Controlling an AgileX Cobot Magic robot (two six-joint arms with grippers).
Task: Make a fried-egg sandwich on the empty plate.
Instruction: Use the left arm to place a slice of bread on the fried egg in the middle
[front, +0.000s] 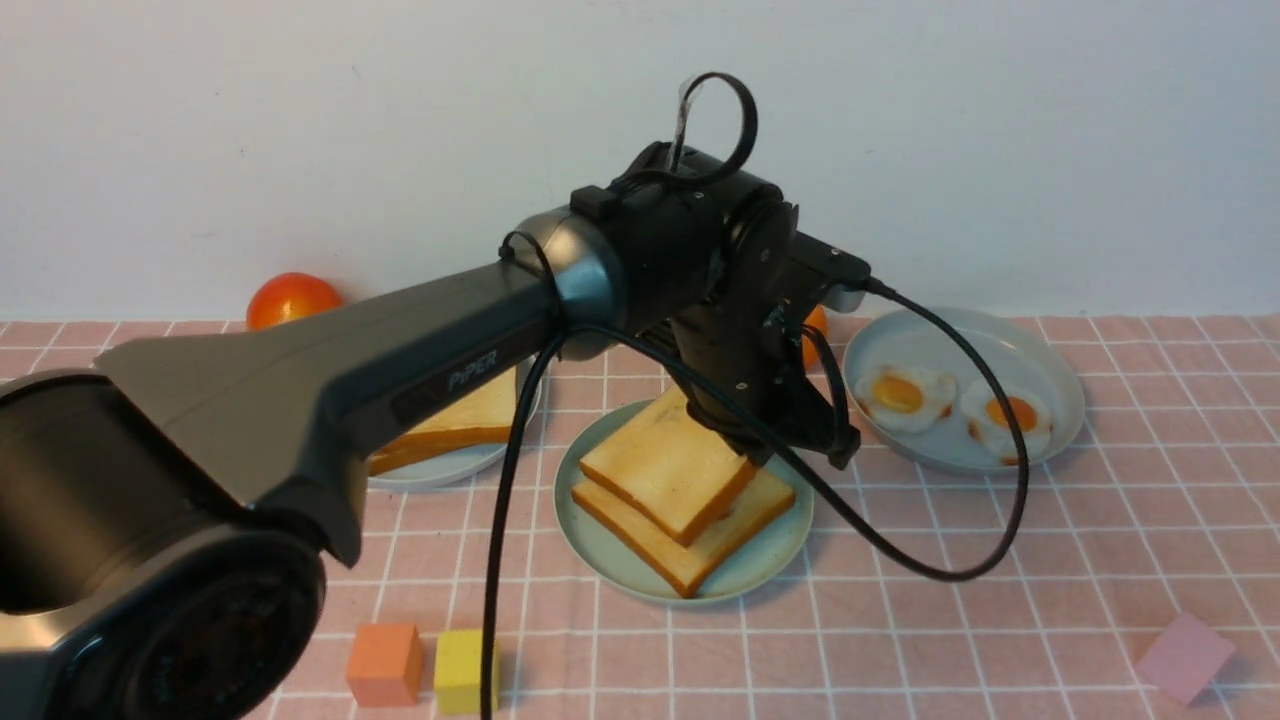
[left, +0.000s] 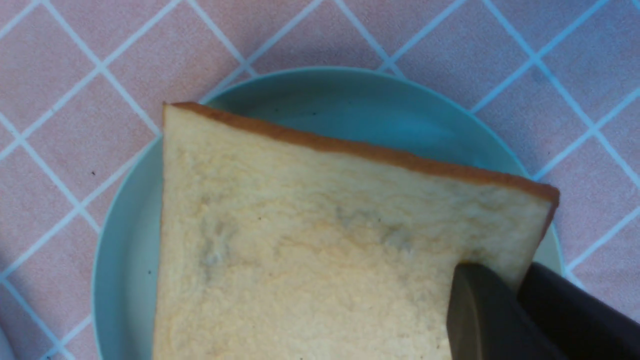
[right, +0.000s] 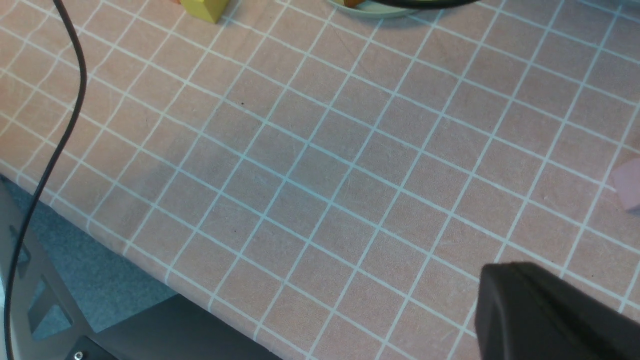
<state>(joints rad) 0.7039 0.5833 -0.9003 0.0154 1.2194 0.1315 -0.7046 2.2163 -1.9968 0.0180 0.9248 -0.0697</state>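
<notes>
Left gripper (front: 748, 452): clamped narrowly on the top toast slice (front: 665, 470) at its far corner, centre frame, likely to lay it as the lid.
Lower slice (front: 705, 550): lay flat on the mint-green plate (front: 775, 560); egg unseen.
Right gripper (right: 550, 310): closed, empty, parked over bare cloth (right: 300, 175).

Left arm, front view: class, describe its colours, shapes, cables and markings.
The left arm is a dark grey tapered link lettered PiPER, with a silver joint band and black wrist block. Black cables loop from it. Its end effector is black.
</notes>
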